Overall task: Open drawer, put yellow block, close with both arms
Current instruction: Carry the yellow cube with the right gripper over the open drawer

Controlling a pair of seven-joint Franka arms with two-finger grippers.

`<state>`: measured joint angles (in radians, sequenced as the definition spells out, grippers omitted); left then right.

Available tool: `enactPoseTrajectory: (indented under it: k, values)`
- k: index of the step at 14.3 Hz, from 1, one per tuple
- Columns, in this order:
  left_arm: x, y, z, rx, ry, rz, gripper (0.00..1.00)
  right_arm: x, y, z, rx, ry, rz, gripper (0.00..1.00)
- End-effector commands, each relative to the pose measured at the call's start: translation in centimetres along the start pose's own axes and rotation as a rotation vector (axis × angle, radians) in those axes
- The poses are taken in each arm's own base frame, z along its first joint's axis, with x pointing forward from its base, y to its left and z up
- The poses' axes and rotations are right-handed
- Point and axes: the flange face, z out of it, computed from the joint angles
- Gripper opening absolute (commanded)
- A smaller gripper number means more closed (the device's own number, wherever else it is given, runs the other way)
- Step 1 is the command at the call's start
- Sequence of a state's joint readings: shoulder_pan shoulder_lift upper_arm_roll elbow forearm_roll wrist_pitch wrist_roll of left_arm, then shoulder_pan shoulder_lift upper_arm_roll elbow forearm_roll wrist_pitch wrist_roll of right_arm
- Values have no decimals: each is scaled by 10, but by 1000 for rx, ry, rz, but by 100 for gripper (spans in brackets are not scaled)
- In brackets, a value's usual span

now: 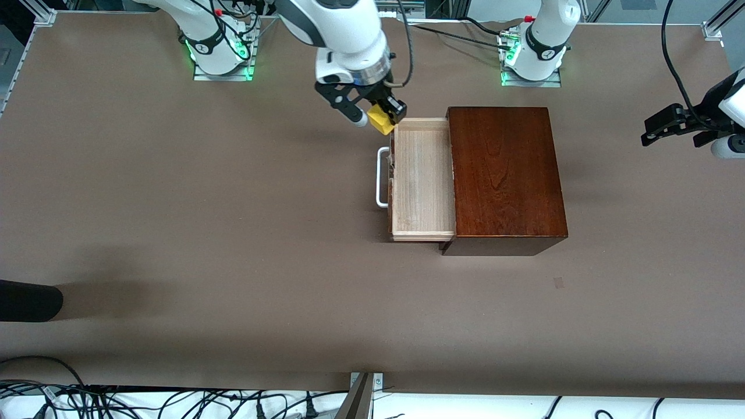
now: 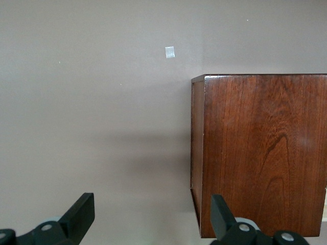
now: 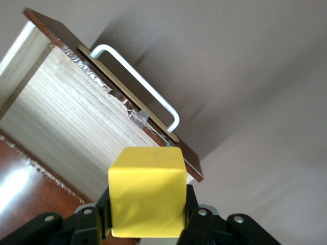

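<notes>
From the front view we see the drawer (image 1: pixel 423 178) pulled well out of the dark wooden box (image 1: pixel 505 174), toward the right arm's end of the table (image 1: pixel 174 203), with its white handle (image 1: pixel 381 177) at the outer face. The pale wooden tray holds nothing; its floor is bare from wall to wall. The right gripper (image 1: pixel 378 119) hangs over the drawer's corner farthest from the front camera, and between its fingers sits the yellow block (image 1: pixel 380 121), clamped and up in the air just above the tray's rim. The left gripper (image 1: pixel 669 125) waits well apart from the box, over the left arm's end of the table, and carries nothing. In the left wrist view we look down on the box (image 2: pixel 263 153), closed on the sides shown, and on the bare table (image 2: pixel 92 127) beside it, where a small pale square mark (image 2: pixel 169 52) lies; the left gripper (image 2: pixel 150 224) stands wide, its fingers (image 2: pixel 79 212) far apart with only table between them. In the right wrist view the yellow block (image 3: pixel 147 191) fills the grip of the right gripper (image 3: pixel 147 214), squeezed from both sides, and below it we see the drawer (image 3: pixel 76 127), its tray empty, with the handle (image 3: pixel 138 81) on the dark front panel and a strip of the box's top (image 3: pixel 20 189) at the edge.
</notes>
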<state>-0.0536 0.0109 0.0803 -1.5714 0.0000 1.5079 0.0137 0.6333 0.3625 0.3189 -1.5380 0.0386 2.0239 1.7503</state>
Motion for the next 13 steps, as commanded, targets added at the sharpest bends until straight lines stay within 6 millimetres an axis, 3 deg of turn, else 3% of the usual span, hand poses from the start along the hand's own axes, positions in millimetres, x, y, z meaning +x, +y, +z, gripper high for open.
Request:
enactPoseTrajectory:
  k: [1, 5, 9, 13]
  values:
    - [4, -3, -12, -28, 25, 15, 100, -29, -20, 24, 18, 17, 126, 12]
    - [4, -3, -14, -28, 28, 15, 100, -58, -43, 58, 39, 37, 224, 12]
    - [4, -3, -14, -28, 29, 15, 100, -46, -57, 84, 64, 28, 310, 14]
    - [6, -3, -11, -27, 25, 15, 100, -18, -68, 115, 80, 26, 380, 17]
